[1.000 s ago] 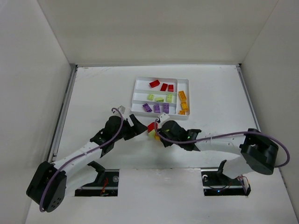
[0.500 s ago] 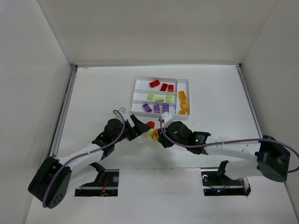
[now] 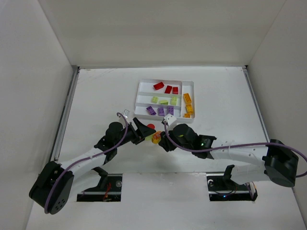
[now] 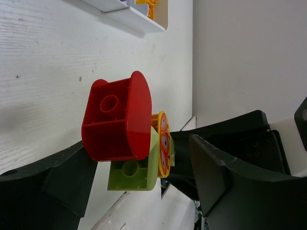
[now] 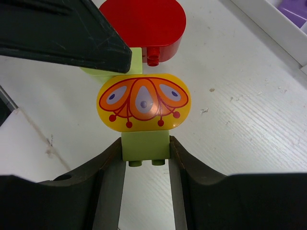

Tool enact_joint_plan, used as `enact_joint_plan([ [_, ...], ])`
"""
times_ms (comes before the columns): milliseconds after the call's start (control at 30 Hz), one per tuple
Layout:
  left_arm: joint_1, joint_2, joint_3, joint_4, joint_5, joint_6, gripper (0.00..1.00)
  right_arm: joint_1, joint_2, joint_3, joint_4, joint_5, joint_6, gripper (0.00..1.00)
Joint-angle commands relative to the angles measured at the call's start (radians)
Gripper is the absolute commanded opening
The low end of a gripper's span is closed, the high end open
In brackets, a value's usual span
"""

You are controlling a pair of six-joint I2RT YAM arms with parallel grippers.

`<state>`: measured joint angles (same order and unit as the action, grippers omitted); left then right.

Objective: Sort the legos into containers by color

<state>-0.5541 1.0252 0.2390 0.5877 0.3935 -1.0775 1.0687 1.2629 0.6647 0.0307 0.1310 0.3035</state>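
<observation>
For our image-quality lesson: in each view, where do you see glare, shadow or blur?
Top external: even light, soft shadows, all sharp. Left wrist: red brick crisp, left fingers dark. Right wrist: faint sheen on patterned yellow piece, right fingers shadowed.

Red brick (image 4: 117,120); lime brick (image 5: 145,146); yellow piece (image 5: 144,102), perhaps butterfly print.

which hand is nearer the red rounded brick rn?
Left. The red brick sits between the open fingers of the left hand, close beside one. The right hand grips the lime brick, with the yellow oval piece between it and the red one.
</observation>
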Motion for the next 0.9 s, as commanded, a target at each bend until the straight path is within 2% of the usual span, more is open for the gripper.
enact_joint_plan([
  [0, 0.006, -0.027, -0.006, 0.060, 0.044, -0.018, 0.69, 0.009, -0.007, 0.030, 0.106, -0.016, 0.002, 0.42],
  [233, -0.002, -0.039, 0.002, 0.057, 0.056, -0.025, 0.55, 0.009, 0.039, 0.062, 0.126, -0.016, -0.006, 0.42],
  [467, -0.014, -0.019, 0.016, 0.058, 0.064, -0.027, 0.49, 0.009, 0.055, 0.078, 0.138, -0.014, -0.015, 0.42],
  [867, -0.014, -0.040, -0.012, 0.119, -0.021, -0.061, 0.22, 0.009, 0.036, 0.042, 0.170, -0.011, -0.004, 0.42],
])
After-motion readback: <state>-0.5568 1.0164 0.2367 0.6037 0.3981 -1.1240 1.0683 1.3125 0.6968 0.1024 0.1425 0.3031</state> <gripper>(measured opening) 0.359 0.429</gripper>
